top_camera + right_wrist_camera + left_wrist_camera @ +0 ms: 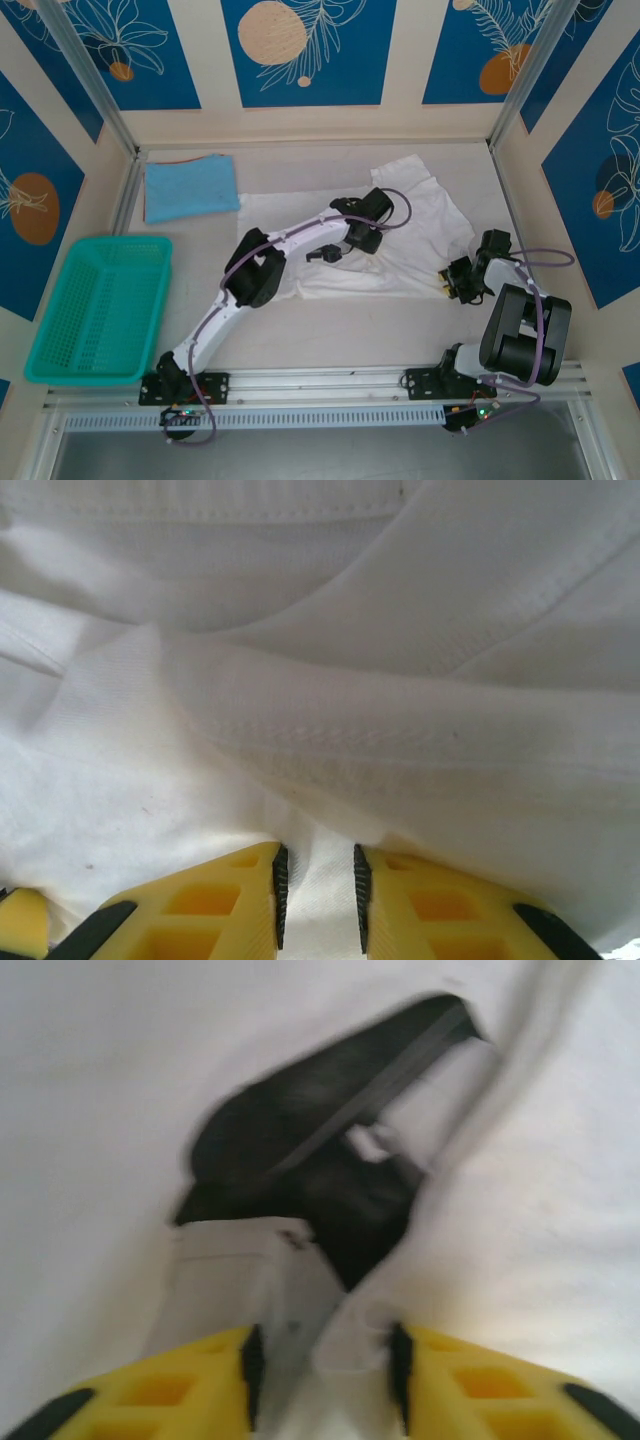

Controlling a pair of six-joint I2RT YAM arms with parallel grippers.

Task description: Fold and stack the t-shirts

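The white t-shirt lies crumpled and partly spread in the middle of the table. Its small black chest mark shows large and blurred in the left wrist view. My left gripper sits over the shirt's middle, its yellow fingers opening around a raised fold of white cloth. At the shirt's lower right edge, my right gripper is opening at a hem fold of the shirt. The light-blue t-shirt lies folded flat at the back left, away from both grippers.
A teal mesh basket stands at the near left, beside the left arm's base. Patterned walls with metal posts close in the table at the back and sides. Bare table lies between the white shirt and the arm bases.
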